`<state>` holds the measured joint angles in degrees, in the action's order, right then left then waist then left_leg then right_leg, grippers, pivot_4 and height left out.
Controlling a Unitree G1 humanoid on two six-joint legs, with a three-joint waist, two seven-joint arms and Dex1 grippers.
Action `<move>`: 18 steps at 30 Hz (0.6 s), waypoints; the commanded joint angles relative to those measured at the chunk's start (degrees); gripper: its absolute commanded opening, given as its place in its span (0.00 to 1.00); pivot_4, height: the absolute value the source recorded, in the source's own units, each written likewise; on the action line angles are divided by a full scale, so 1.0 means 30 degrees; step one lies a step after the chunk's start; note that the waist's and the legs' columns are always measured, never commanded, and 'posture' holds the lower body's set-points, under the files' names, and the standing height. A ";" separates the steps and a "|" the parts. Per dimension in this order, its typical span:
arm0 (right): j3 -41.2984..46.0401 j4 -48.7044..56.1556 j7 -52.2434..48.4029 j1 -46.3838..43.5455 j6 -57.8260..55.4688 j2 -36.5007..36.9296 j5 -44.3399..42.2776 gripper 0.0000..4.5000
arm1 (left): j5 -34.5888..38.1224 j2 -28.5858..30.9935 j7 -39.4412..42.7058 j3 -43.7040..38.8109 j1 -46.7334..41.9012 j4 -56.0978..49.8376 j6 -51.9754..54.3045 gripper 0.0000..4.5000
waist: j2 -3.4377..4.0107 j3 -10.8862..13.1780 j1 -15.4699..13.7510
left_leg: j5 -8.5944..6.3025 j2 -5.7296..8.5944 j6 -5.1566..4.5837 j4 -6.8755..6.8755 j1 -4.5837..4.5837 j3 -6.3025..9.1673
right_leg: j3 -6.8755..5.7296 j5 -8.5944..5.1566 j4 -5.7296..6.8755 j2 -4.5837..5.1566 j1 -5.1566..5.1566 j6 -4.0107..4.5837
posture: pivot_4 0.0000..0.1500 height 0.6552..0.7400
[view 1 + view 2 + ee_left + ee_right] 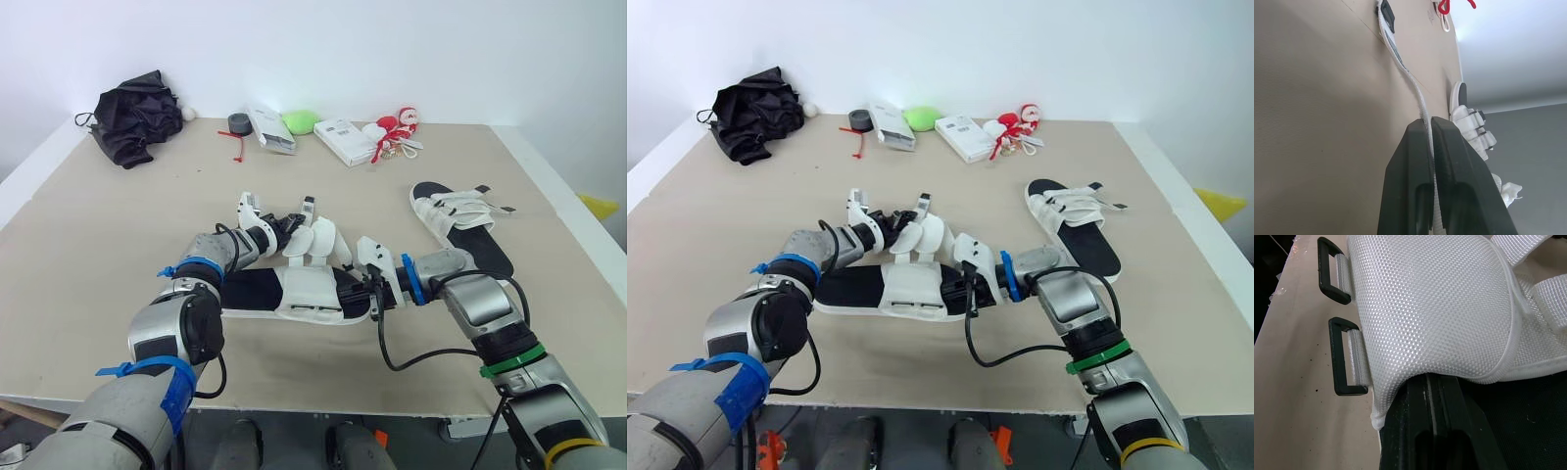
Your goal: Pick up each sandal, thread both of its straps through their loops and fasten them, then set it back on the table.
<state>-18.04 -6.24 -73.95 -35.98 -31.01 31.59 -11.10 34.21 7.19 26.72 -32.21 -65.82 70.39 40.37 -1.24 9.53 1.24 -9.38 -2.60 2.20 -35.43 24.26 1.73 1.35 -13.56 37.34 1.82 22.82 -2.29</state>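
On the beige table [98, 225], your right gripper [375, 300] clamped the black-soled white sandal [309, 294] steady for your left gripper [1429, 120], pinching its white woven strap [1415, 93].

Sandals: two; near sandal [294, 294] at centre of worktop [108, 225], far sandal [460, 225] at 3 o'clock.
Black loops [1344, 357]: two, on near sandal.
White boxes: two, at 12 o'clock; slim box [269, 127], flat box [345, 140].
Grey tape roll [238, 122]: one.
Green lump [300, 120]: one.
Red-and-white plush toy [394, 127]: one.
Black cloth bundle [137, 122]: one, at 10 o'clock.
Small white ball [189, 114]: one.
End effectors: two; left end effector [297, 223], right end effector [375, 294].
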 commanded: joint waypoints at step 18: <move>-0.1166 0.0125 -0.0412 0.1219 -0.0672 0.0495 0.0098 0.00 | 0.2479 0.1490 1.0251 0.9000 1.2738 -2.6769 0.0786 0.05 | 0.0012 -0.0002 0.0083 | -0.0095 -0.0021 0.0186 0.0006 -0.0019 -0.0048 | 0.0097 -0.0101 -0.0002 -0.0016 0.0003 0.0000 | 1.00 1.00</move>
<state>-17.93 -4.56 -74.33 -34.66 -31.35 32.20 -12.16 42.49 10.36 53.93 -7.63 -28.60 -4.94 45.78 -1.20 9.53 1.49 -9.66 -2.67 2.76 -35.41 24.17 1.58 1.65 -13.89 37.34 1.78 22.81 -2.25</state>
